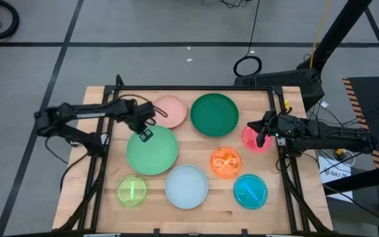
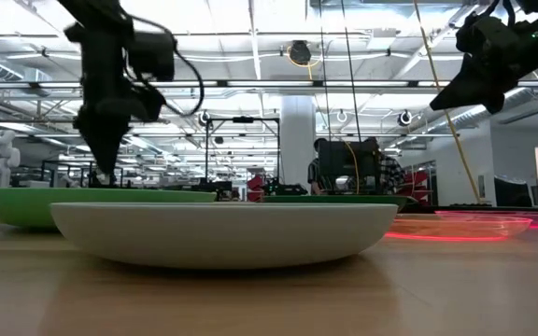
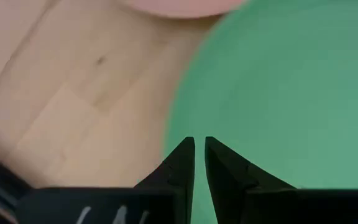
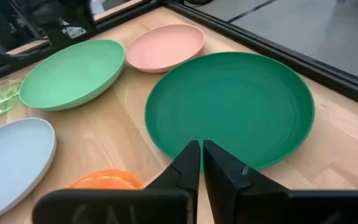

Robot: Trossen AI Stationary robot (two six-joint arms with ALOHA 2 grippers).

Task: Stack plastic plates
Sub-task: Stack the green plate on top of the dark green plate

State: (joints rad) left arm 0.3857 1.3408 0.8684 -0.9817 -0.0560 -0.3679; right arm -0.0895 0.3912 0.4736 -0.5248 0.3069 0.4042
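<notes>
Left pincer (image 1: 145,133) hovers clenched at the mint green plate's (image 1: 153,153) rim, empty, the pale pink plate (image 1: 170,110) just beyond. Lime plate (image 1: 131,191) and light blue plate (image 1: 187,186) sit along the wooden surface's (image 1: 97,181) front. Dark green plate (image 1: 214,114), orange plate (image 1: 226,162), cyan plate (image 1: 250,190) follow. Right pincer (image 1: 262,137), clenched and empty, hangs over the hot pink plate (image 1: 252,140). No readable writing on the plates.

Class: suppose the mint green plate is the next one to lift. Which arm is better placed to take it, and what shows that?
Left. Its end effector hangs over the rim of the mint green plate, fingers nearly shut. The right end effector sits across the table, over the hot pink plate.
</notes>
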